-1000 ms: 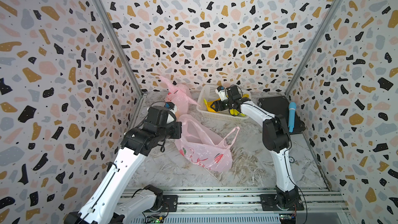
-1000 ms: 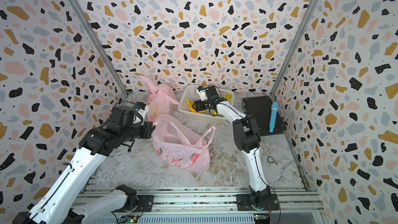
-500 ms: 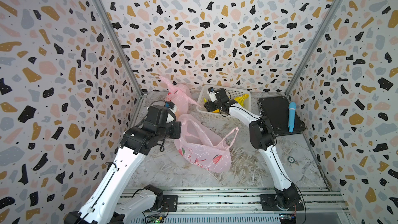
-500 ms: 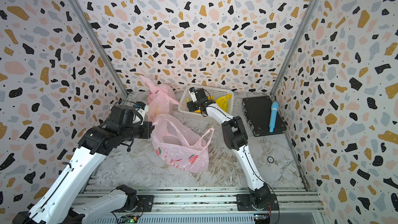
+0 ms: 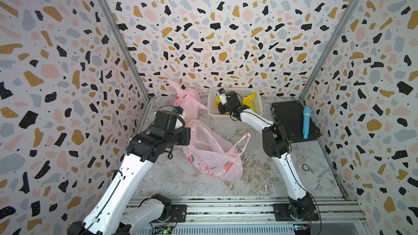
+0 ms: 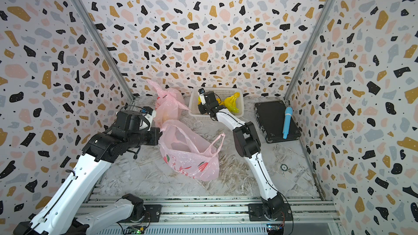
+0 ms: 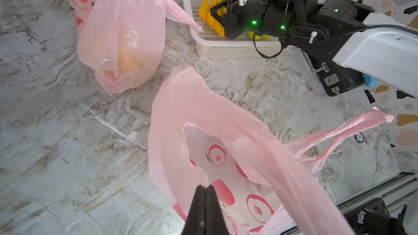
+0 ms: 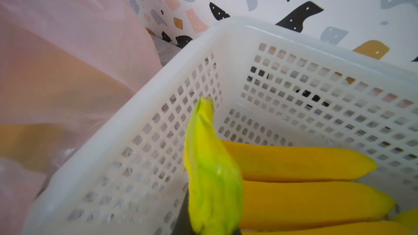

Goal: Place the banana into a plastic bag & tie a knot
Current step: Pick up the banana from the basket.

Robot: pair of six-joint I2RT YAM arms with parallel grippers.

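right gripper (image 7: 218, 21) has just slid from mid-basket to the end nearest the tied bag (image 7: 122, 30) and closed. Its jaws now pinch the green stem (image 8: 210, 166) of the banana bunch (image 8: 294, 197), which still lies in the white basket (image 8: 158, 109). left gripper (image 7: 204, 194) is unchanged, tips pressed together on the rim of the open plastic bag (image 7: 203, 109), mouth held up. Grasp looks made. Next: lift out, carry to bag. Knot not started.

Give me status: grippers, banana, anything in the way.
Left fingers shut on bag rim. Right fingers shut on banana stem, in basket. Filled bag beside basket.
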